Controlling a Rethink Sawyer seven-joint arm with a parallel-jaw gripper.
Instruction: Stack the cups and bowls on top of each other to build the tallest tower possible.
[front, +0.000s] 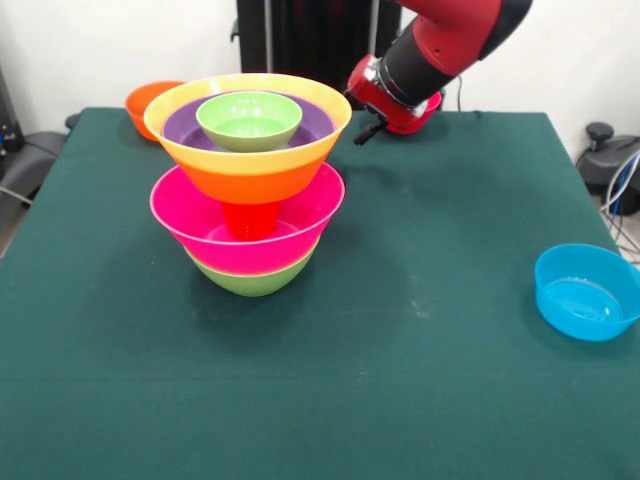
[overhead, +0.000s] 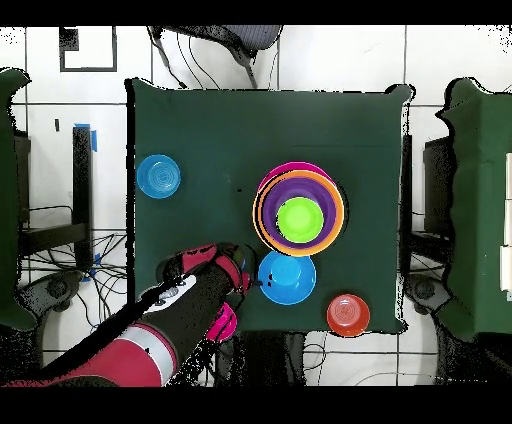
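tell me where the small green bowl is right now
The small green bowl sits at the top of the tower, nested in the purple bowl.

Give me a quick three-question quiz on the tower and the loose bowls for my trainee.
1. Which bowl sits topmost in the tower? A) small green B) purple C) pink
2. True or false: the cup stands inside the pink bowl, under the large orange bowl.
3. Fill in: seen from overhead, ___ bowls lie loose on the table.

Key: 1 A, the small green bowl. 2 True. 3 Four: the left blue bowl, the blue bowl beside the tower, the small orange bowl, the small pink bowl.
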